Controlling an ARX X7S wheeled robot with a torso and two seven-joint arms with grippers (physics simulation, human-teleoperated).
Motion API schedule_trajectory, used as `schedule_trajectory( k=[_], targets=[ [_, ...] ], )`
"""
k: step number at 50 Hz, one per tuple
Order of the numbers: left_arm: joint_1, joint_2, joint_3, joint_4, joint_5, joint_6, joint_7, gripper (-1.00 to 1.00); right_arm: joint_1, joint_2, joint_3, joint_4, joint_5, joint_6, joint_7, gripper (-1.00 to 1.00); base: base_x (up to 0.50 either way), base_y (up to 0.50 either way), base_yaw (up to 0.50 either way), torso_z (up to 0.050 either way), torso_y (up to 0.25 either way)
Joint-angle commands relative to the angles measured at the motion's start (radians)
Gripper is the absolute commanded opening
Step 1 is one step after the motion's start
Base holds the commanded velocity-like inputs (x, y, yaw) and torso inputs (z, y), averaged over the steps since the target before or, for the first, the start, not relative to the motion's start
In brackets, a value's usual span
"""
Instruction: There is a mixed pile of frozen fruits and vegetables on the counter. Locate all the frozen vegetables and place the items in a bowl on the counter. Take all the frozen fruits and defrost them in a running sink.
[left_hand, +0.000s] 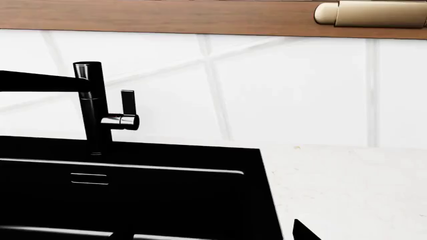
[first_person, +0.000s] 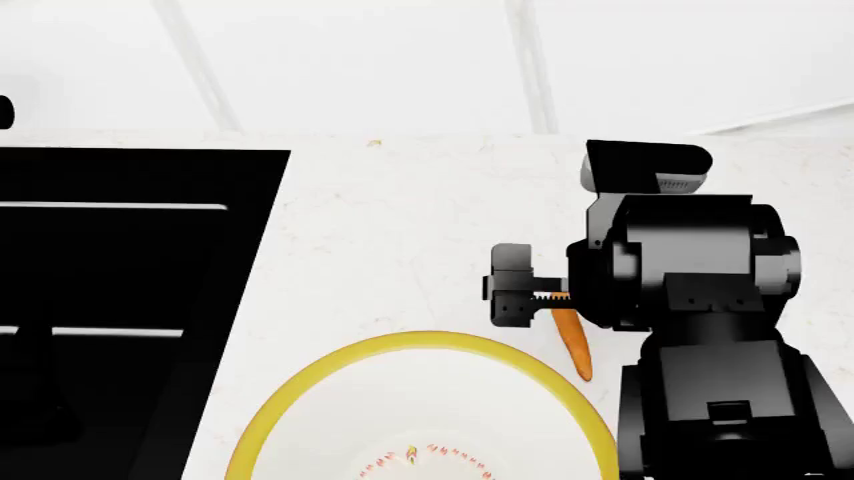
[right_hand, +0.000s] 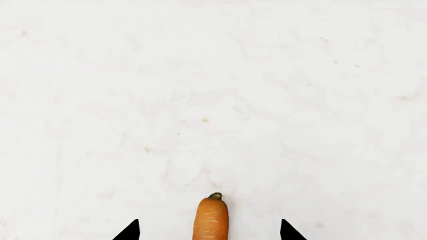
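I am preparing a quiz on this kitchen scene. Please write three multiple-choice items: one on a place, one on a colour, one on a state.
1. Where is the slim orange carrot?
A. in the black sink
B. on the white stone-look counter, beside the yellow-rimmed bowl
C. inside the bowl

2. What colour is the tall faucet?
A. black
B. white
C. red

3. How is the right gripper?
A. shut on the carrot
B. open, astride it
C. shut, empty

B: it lies outside the rim.
A: black column, black lever.
B: its tips stand apart on both sides.
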Motion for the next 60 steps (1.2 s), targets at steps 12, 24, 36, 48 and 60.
schedule_trajectory(
  k=[12, 24, 36, 48, 60],
  targets=[
    [0.016, 0.009, 0.036, -0.043, 0.043, 0.068, 0.013, 1.00, -0.041, -0.016, 0.417, 0.023, -0.138, -0.015, 0.157, 1.00, 0.00, 0.00, 0.00, 0.000, 0.000],
    [0.013, 0.005, 0.047, -0.053, 0.043, 0.076, 0.003, 1.00, -0.037, -0.034, 0.332, 0.023, -0.197, -0.056, 0.112, -1.00, 0.00, 0.00, 0.00, 0.000, 0.000],
    [-0.041, 0.028, 0.138, -0.113, 0.085, 0.111, -0.026, 1.00, 0.029, -0.020, 0.248, 0.023, -0.202, -0.095, 0.076, -1.00, 0.00, 0.00, 0.00, 0.000, 0.000],
    [-0.007, -0.001, -0.035, 0.004, -0.054, -0.003, -0.014, 1.00, -0.115, -0.026, 0.122, -0.564, -0.230, 0.200, -0.071, -1.00, 0.00, 0.00, 0.00, 0.000, 0.000],
    [-0.021, -0.002, -0.028, 0.005, -0.074, -0.010, -0.028, 1.00, -0.274, -0.006, 0.093, -1.253, -0.245, 0.587, -0.200, -1.00, 0.00, 0.00, 0.00, 0.000, 0.000]
  ],
)
